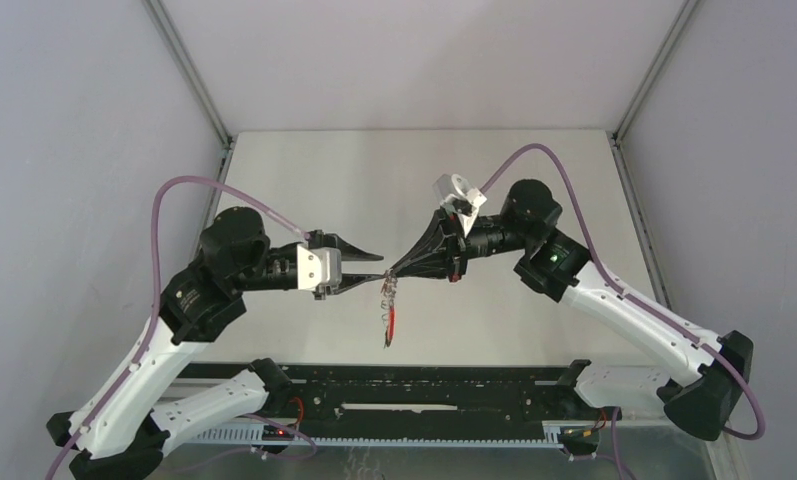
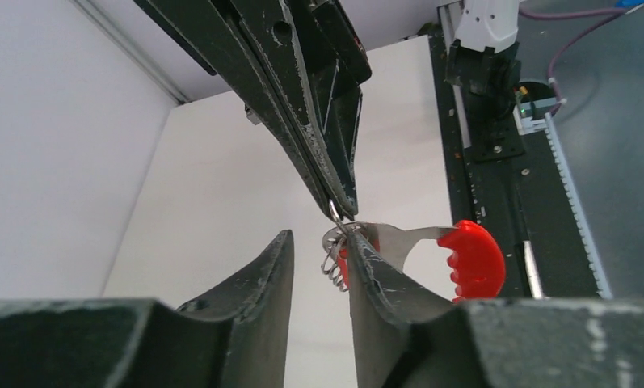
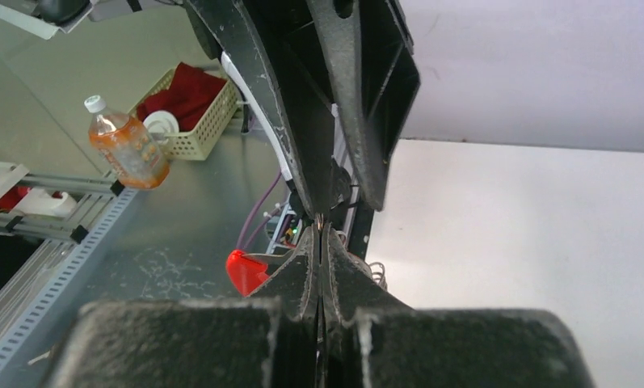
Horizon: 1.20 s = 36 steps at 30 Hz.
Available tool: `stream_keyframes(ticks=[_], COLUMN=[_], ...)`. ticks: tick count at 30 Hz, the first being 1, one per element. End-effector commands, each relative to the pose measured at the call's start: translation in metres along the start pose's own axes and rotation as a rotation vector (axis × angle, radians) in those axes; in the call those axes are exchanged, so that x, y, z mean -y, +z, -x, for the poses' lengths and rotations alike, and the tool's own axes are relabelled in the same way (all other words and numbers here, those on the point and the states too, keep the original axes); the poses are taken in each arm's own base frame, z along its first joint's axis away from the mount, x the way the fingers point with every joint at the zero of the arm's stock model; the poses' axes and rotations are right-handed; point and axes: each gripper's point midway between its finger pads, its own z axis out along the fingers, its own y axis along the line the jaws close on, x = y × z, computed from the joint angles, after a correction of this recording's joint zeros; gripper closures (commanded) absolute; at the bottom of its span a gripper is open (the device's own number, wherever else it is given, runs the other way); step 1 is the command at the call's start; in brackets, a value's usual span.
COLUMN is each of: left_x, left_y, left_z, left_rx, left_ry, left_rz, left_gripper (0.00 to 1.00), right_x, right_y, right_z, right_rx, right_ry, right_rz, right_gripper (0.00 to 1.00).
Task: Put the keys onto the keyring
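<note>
Atop the keyring [image 2: 331,260], the right gripper [image 2: 340,204] is clamped on its wire (red-tagged key [image 2: 472,260] jutting beside it); the left gripper [image 2: 320,242] sits close alongside, fingers apart.

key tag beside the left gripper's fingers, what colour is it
Red key tag, best seen in the left wrist view.

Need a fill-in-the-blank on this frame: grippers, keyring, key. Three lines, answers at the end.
1. The right gripper is ___ on the keyring.
2. The left gripper has its jaws ___, with a gap between them.
3. The key has a ___ tag.

Missing words: shut; open; red.
</note>
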Motion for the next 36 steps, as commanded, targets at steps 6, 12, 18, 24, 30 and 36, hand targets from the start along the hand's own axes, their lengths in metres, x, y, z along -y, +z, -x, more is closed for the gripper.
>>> stream_keyframes(ticks=[6, 12, 18, 24, 30, 36], left_x=[0.015, 0.011, 0.006, 0.008, 0.0, 0.003], left_y=[0.001, 0.003, 0.005, 0.006, 0.003, 0.003], left_z=[0.01, 0.022, 0.026, 0.02, 0.014, 0.006], left_rx=[0.066, 0.107, 0.128, 0.115, 0.084, 0.028], left_ry=[-0.094, -0.135, -0.164, -0.154, -0.159, -0.192], left_rz=[-0.046, -0.042, -0.021, -0.022, 0.035, 0.013], left_gripper=[0.69, 0.67, 0.68, 0.87, 1.0, 1.0], right_x=[-0.022, -0.017, -0.012, -0.009, -0.008, 0.0], right_y=[-0.013, -0.008, -0.005, 0.003, 0.001, -0.013], right_z=[0.065, 0.059, 0.057, 0.051, 0.042, 0.023], right_rx=[0.344, 0.366, 0.391, 0.391, 0.359, 0.144], right_ry=[-0.179, -0.175, -0.162, -0.136, -0.131, -0.1], right_rz=[-0.012, -0.064, -0.1, -0.104, -0.127, -0.159], right_gripper=[1.0, 1.0, 1.0, 1.0, 0.96, 0.57])
